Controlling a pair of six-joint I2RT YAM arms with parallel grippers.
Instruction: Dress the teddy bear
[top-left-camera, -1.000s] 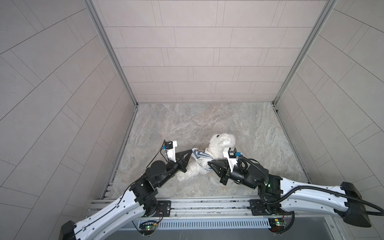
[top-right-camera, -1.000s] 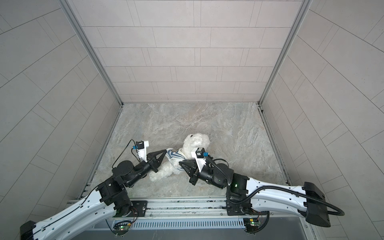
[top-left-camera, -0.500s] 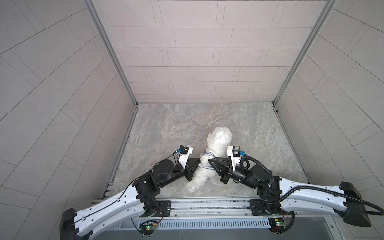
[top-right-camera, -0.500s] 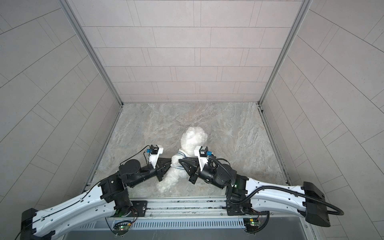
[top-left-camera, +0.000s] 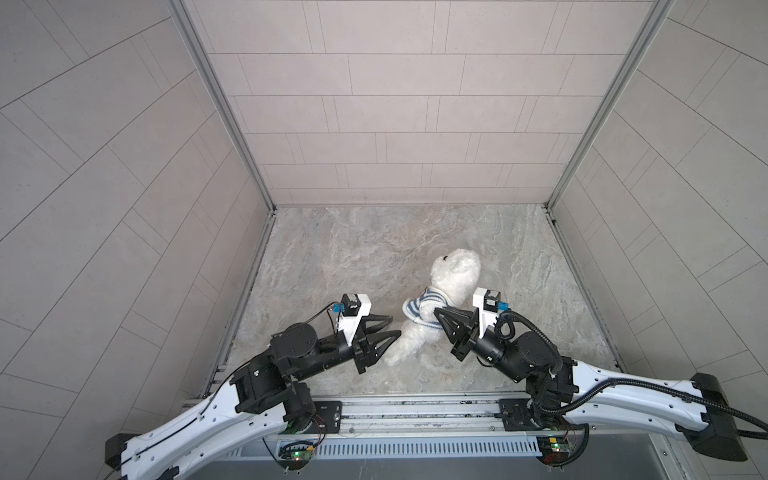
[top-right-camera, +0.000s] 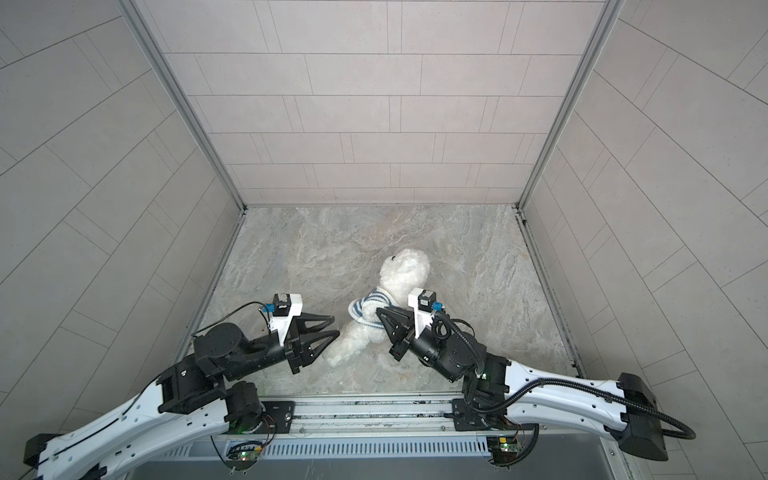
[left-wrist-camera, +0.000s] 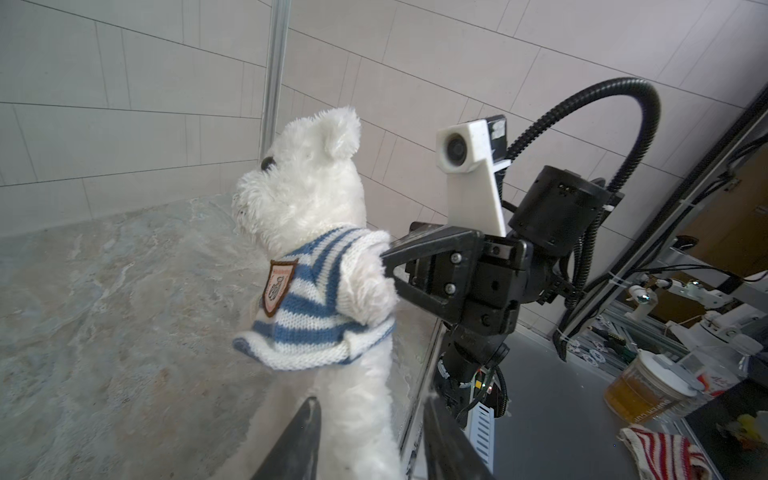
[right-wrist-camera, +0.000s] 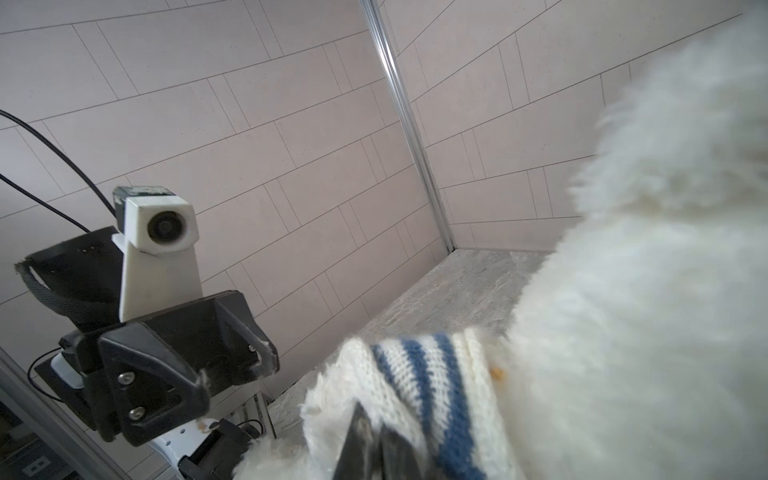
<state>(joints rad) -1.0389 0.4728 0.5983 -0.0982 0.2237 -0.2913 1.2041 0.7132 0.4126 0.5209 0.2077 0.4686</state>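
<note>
I watched the small fluffy white plush teddy bear (top-left-camera: 455, 274) standing upright a little right of the middle of the grey marbled stone-look tabletop (top-left-camera: 353, 249), in its near half. Its head pointed toward the far wall and its snout was turned to the left. It wore a blue-and-white striped knitted shirt (top-left-camera: 424, 303) with a brown-edged shield badge (left-wrist-camera: 277, 286) on the chest. The hem flared out loose at the front above bare white legs.

The right gripper (top-left-camera: 436, 311) reached in from the near right with its black jaws pressed together, pinching the shirt's knit at the bear's back, beside the sleeve. The right wrist view showed the tips sunk into the stripes.

The left gripper (top-left-camera: 395, 326) sat low, just left of the bear, with its jaws spread. In the left wrist view its two fingers (left-wrist-camera: 299, 440) stood on either side of the bear's leg, and I could not tell whether either one touched the fur. In both top views the nearer tip lay very close to that leg. Pale tiled walls (top-left-camera: 395, 124) closed the tabletop in on the left, right and far sides.
</note>
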